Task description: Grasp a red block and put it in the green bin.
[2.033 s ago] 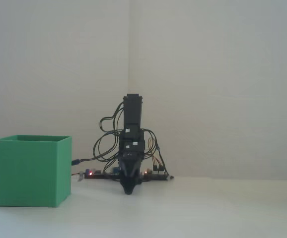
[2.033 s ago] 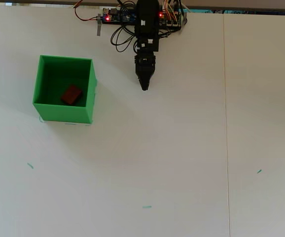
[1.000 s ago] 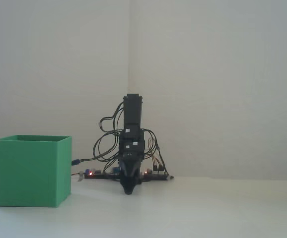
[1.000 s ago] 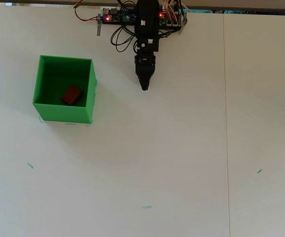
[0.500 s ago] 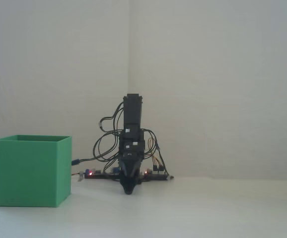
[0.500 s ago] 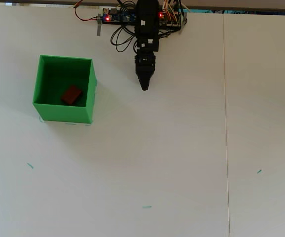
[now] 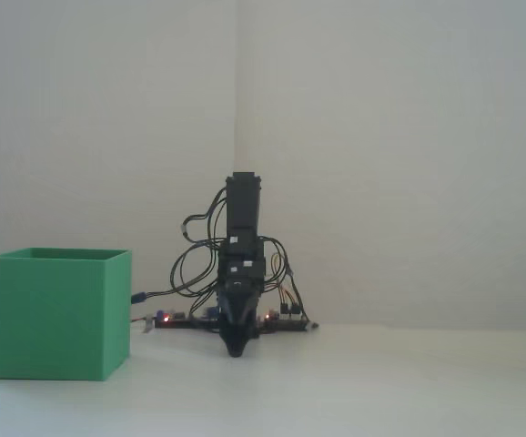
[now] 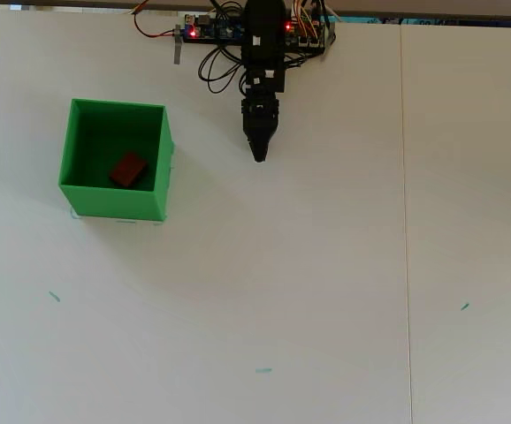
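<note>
In the overhead view, the red block (image 8: 128, 170) lies inside the green bin (image 8: 162, 172) at the bench's (image 8: 326, 291) left. The gripper (image 8: 259, 155), well right of it, looks pinched together and empty.

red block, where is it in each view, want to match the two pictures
Fixed view: the red block does not show; the near wall of the green bin, at lower left, hides anything inside.
Overhead view: the red block lies on the floor of the green bin, at upper left.
Shared landmark: the gripper, pointing down at the table, right of the bin in both.
</note>
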